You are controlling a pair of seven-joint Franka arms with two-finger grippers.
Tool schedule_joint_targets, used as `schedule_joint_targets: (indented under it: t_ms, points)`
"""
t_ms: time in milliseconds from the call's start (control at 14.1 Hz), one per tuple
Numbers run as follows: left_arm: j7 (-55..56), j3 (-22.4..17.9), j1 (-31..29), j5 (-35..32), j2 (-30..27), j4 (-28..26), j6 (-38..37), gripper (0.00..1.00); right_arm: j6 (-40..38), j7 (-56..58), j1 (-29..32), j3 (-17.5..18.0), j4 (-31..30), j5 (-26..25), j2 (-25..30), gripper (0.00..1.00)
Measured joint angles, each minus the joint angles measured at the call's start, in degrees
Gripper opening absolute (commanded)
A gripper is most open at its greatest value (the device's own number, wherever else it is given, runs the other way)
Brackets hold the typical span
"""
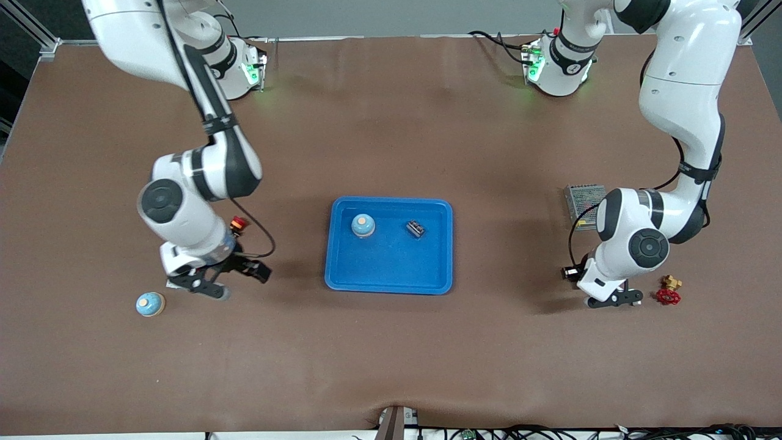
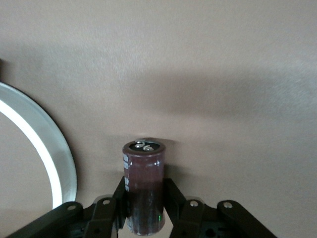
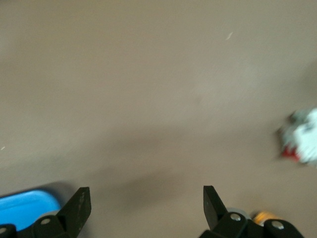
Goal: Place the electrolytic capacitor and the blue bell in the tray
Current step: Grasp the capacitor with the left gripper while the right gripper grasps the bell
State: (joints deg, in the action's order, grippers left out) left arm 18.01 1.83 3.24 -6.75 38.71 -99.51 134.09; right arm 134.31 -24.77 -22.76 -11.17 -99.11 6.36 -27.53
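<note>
**Two bells in view, one capacitor in the left grip: tray lies toward the right arm's end**

- Blue tray (image 1: 391,282): mid-table, between the arms. It already holds a blue bell (image 1: 363,225) and a small black component (image 1: 415,230).
- Left gripper (image 1: 614,300): low at the table at the left arm's end, just beside a red-handled valve (image 1: 668,294). It is clamped on the electrolytic capacitor (image 2: 143,183).
- The capacitor's long axis runs across the fingers, terminal end facing the wrist camera's side.
- Judgement: the carry goes from here toward the right arm's end; the left arm does it.
- Right gripper (image 1: 211,286): jaws spread, empty, beside a second blue bell (image 1: 150,304) on the table.
- Writing: pale print on the capacitor sleeve, too small to read. No other labels legible.
</note>
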Motion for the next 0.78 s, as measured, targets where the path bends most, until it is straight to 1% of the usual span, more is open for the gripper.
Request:
schedule_joint_targets:
  t_ms: [142, 284, 496, 638, 780]
  points:
    - [1.06, 0.14, 0.20, 0.77, -0.06, 3.33, -5.19, 0.00, -0.02, 6.66, 3.71, -0.02, 1.58, 0.00, -1.10, 1.00]
    - [4.17, 0.28, 1.36, 2.08, -0.26, 8.90, -13.12, 0.00, -0.03, 12.93, 7.08, -0.01, 3.54, 0.00, -3.31, 1.00]
    - [15.17, 0.39, 4.94, 4.27, -1.21, 15.74, -22.64, 0.00, 0.03, 21.69, 11.40, -0.01, 6.24, 0.00, -7.25, 1.00]
    - [23.67, 0.40, 7.44, 7.04, -2.05, 18.96, -26.30, 0.00, 0.10, 26.47, 13.64, -0.01, 7.27, 0.00, -9.23, 1.00]
    - [31.48, 0.46, 9.71, 8.79, -2.46, 21.37, -26.99, 0.00, 0.18, 30.13, 15.12, -0.01, 7.65, 0.00, -10.34, 1.00]
